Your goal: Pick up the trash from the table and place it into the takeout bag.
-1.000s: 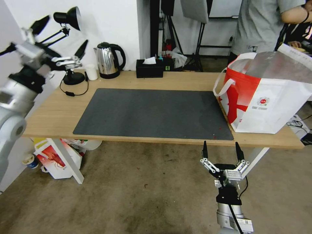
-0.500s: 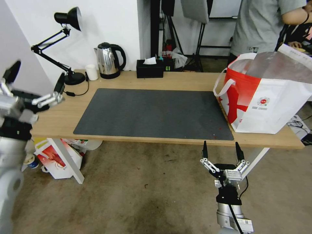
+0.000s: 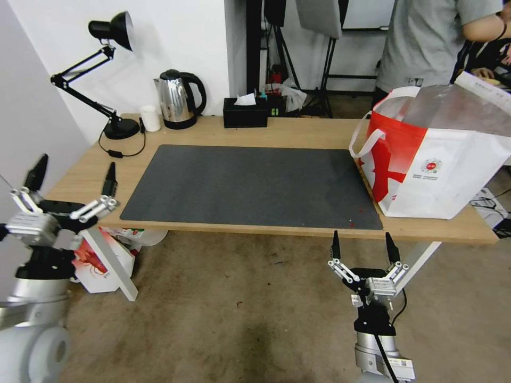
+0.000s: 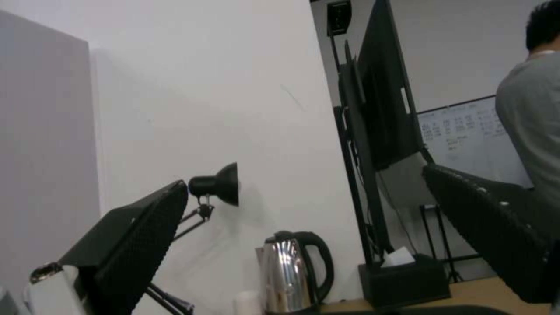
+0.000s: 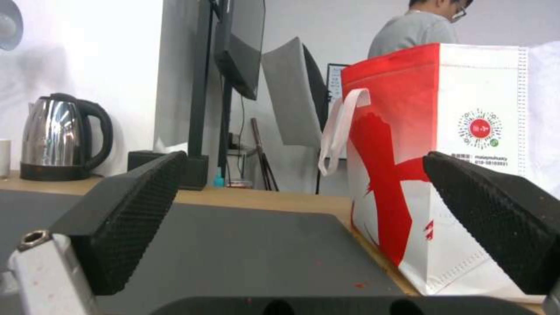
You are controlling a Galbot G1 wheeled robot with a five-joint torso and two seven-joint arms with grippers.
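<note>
The trash is out of view. The table (image 3: 298, 133) bears its dark grey mat (image 3: 250, 186) with nothing standing on it. At the table's right end stands the takeout bag (image 3: 447, 170), white and red, its foil-lined top open; it also fills the right half of the right wrist view (image 5: 467, 175). My left gripper (image 3: 77, 162) is open and holds nothing, well above the table's front left corner. The right gripper (image 3: 362, 235) is open too, just in front of the front edge, left of the bag and pointing at it.
Along the table's far edge stand a black desk lamp (image 3: 106, 69), a small white cup (image 3: 150, 118), a steel kettle (image 3: 178, 98) and a black tissue box (image 3: 245, 113). A smaller white bag with a crayfish print (image 3: 101, 260) sits on the floor by the left table leg.
My left arm has come down from beside the lamp to above the table's front left corner, staying open. The right arm and the bag have not moved.
</note>
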